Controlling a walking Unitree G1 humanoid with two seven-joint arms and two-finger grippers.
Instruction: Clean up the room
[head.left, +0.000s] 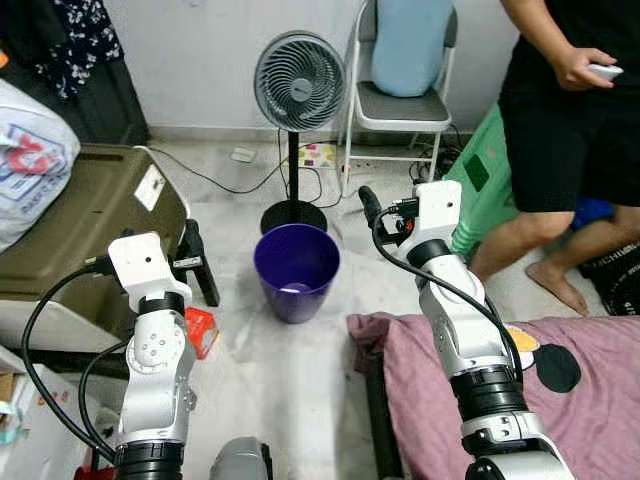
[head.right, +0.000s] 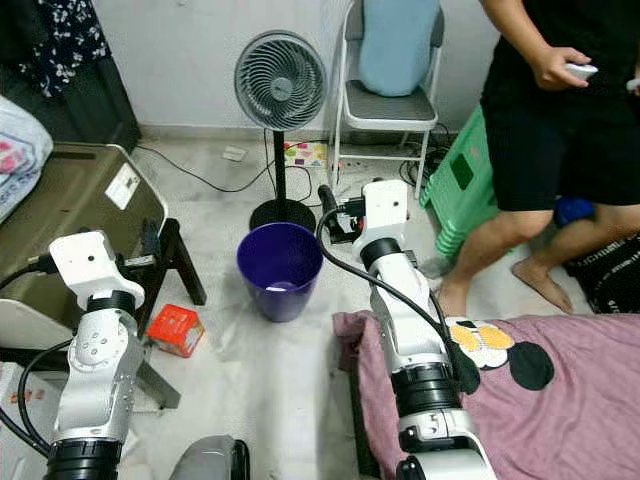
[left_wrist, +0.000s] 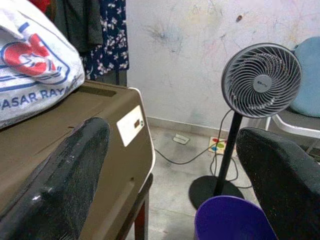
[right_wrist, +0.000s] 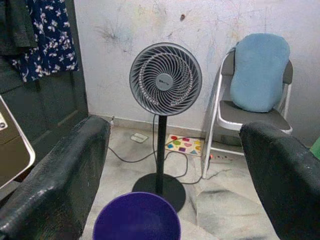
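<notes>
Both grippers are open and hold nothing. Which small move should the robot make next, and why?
Probably lower the left gripper toward the small red box lying on the floor beside it. It looks like loose litter, and the purple bin stands open nearby. The right gripper can wait.

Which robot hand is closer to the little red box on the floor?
Left. The left gripper hangs open high up near the red box. The right gripper, also open, is across the purple bin, far from it.

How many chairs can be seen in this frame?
1. A white-framed folding chair stands against the back wall, right of the pedestal fan, with a blue cushion propped on its seat. Others may be hidden behind the person.
</notes>
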